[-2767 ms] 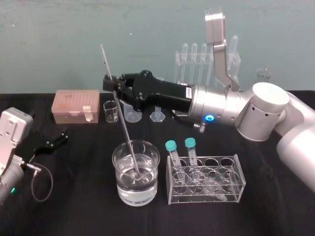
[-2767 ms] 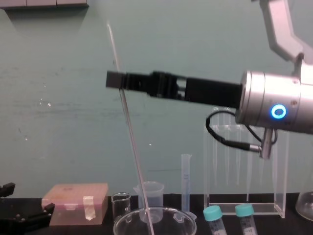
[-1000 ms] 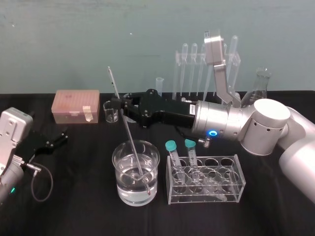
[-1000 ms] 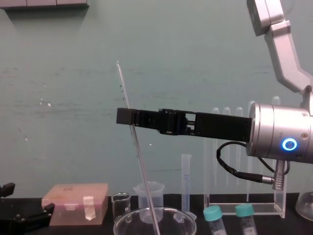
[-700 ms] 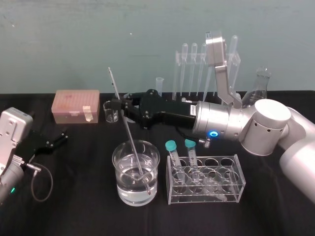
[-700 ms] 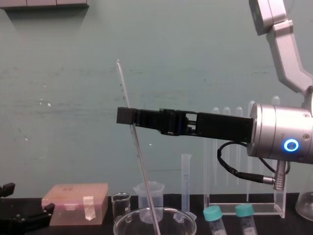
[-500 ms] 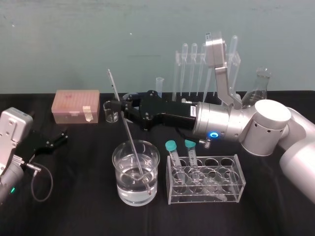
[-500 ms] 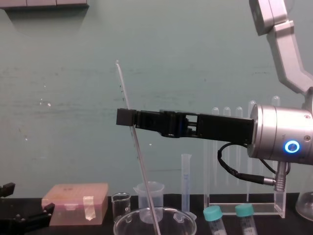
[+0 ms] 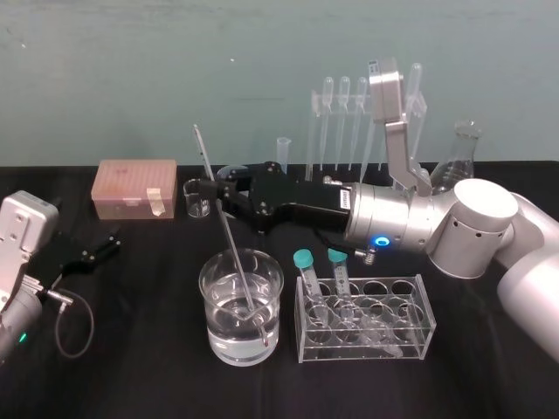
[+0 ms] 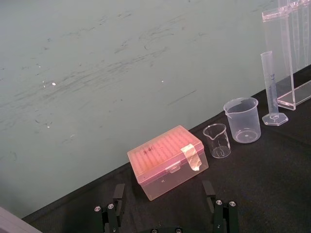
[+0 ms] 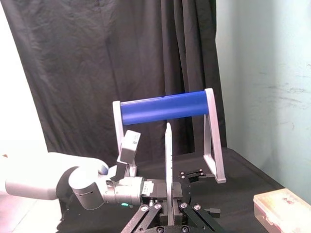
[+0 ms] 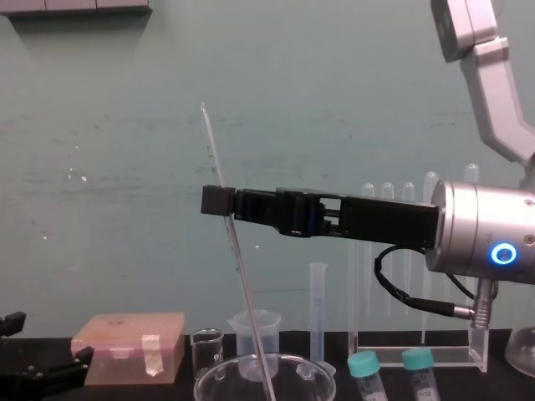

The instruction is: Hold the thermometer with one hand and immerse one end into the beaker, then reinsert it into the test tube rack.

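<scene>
On the black table [image 9: 131,367] the test tube rack [image 12: 390,354] stands at the far right, and the beaker [image 9: 214,336], part-filled with clear liquid, stands near the middle. The thermometer [image 9: 229,236] leans from the beaker's inside up toward the far left. Its lower end lies under the liquid surface, close to the bottom as far as we can judge. We take the immersing step as done. What remains is to lift the rod clear of the rim, carry it to the far right and lower it through a hole in the rack's top bar. The rod is long and thin, so we expect that insertion to call for a near-upright alignment. The right arm [image 9: 410,223] reaches from the right across to the left with its forearm roughly level, passing in front of the rack and well above the table. The right gripper [image 9: 210,190] sits above and just beyond the beaker, its fingers closed on the rod's upper part, with a short length standing proud above them. The left gripper [image 9: 98,247] is held still above the table at the near left, fingers spread wide and holding nothing.
</scene>
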You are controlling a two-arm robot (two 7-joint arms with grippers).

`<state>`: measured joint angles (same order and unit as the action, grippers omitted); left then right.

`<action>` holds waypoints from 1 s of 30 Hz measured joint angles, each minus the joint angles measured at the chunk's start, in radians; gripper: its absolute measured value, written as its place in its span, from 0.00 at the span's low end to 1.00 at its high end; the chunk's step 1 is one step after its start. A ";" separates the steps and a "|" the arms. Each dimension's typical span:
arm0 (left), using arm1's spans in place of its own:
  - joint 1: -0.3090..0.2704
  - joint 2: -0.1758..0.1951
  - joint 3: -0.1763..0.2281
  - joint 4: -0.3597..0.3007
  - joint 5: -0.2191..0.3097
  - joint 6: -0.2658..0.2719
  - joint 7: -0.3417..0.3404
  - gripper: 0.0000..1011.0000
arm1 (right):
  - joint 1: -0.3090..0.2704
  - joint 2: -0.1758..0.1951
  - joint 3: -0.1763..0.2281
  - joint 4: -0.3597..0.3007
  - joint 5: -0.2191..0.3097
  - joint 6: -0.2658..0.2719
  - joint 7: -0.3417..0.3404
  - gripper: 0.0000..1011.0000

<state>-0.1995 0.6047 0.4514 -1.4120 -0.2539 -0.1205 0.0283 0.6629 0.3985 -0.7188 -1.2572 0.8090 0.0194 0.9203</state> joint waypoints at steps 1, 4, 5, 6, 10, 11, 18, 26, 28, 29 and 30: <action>0.000 0.000 0.000 0.000 0.000 0.000 0.000 1.00 | 0.000 0.000 0.000 0.000 0.000 -0.001 0.001 0.06; 0.000 0.000 0.000 0.000 0.000 0.000 0.000 1.00 | 0.000 0.002 0.000 -0.002 0.000 -0.001 0.003 0.06; 0.000 0.000 0.000 0.000 0.000 0.000 0.000 1.00 | 0.000 0.002 0.000 -0.002 -0.001 -0.001 0.004 0.06; 0.000 0.000 0.000 0.000 0.000 0.000 0.000 1.00 | 0.000 0.002 0.000 -0.003 -0.001 -0.002 0.005 0.06; 0.000 0.000 0.000 0.000 0.000 0.000 0.000 1.00 | 0.001 0.003 -0.001 -0.003 -0.001 -0.002 0.007 0.06; 0.000 0.000 0.000 0.000 0.000 0.000 0.000 1.00 | 0.002 0.003 -0.001 -0.003 -0.002 -0.002 0.007 0.06; 0.000 0.000 0.000 0.000 0.000 0.000 0.000 1.00 | 0.004 0.004 -0.002 -0.005 -0.002 -0.001 0.009 0.06; 0.000 0.000 0.000 0.000 0.000 0.000 0.000 1.00 | 0.008 0.002 -0.004 -0.002 -0.002 0.000 0.011 0.06; 0.000 0.000 0.000 0.000 0.000 0.000 0.000 1.00 | 0.008 0.001 -0.004 -0.001 -0.002 0.000 0.012 0.06; 0.000 0.000 0.000 0.000 0.000 0.000 0.000 1.00 | 0.008 0.001 -0.005 0.000 -0.003 0.001 0.012 0.06; 0.000 0.000 0.000 0.000 0.000 0.000 0.000 1.00 | 0.009 0.001 -0.005 0.000 -0.002 0.002 0.012 0.06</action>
<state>-0.1995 0.6047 0.4514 -1.4120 -0.2539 -0.1205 0.0283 0.6717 0.3997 -0.7235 -1.2573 0.8066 0.0213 0.9323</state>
